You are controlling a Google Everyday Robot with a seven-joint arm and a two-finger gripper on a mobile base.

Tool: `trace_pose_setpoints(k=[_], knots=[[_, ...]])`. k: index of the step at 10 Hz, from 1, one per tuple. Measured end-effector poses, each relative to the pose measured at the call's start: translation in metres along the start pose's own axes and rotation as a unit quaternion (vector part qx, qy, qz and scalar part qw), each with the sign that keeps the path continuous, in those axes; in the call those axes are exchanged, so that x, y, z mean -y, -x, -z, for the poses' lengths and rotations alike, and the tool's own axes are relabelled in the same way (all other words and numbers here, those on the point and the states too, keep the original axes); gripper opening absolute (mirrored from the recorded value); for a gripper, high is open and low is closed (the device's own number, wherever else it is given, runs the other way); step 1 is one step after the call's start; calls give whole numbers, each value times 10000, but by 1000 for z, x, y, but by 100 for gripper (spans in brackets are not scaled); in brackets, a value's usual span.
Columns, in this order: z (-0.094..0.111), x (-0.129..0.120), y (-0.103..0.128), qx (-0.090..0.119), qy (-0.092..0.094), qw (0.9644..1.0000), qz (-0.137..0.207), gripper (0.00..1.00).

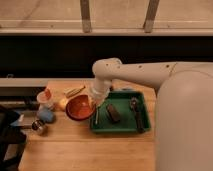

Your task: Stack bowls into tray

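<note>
Gripper is raised well above the table, at the right rim of the round red-orange plastic bowl, between that bowl and the left wall of the rectangular green plastic tray; cannot tell what its grip is doing. Arm reaches in from the right, over the tray's back edge.

Red-orange bowl is seen against the wooden table, just beside the tray's left rim, not inside it. No purple bowl is visible from this view. Tray already holds a dark oblong block, dark utensil along its right side, and a pale thin stick by its left wall.

Nearby on the table: small white cup with red contents, small blue cup, yellowish round item.

Risks, as judged:
- bowl catches the tray's raised rim on transfer and tips, if lifted too low
- bowl lands on the dark block and sits tilted, spoiling a later stack
- if it is a rim-only hold, it slips and bowl drops onto the cups
</note>
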Motion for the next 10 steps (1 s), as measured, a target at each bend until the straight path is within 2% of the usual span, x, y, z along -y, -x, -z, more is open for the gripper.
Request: trace_pose_setpoints(k=[2, 4, 5, 6, 7, 10], knots=[[15, 35, -10, 111, -11, 9986, -513, 0], [28, 72, -11, 217, -65, 9936, -1105, 0], [31, 90, -8, 245, -74, 9894, -1428, 0], [31, 111, -10, 271, -73, 9837, -1778, 0], [30, 125, -13, 292, -64, 9792, -2008, 0], [18, 167, -25, 375, 23, 9614, -2725, 0]])
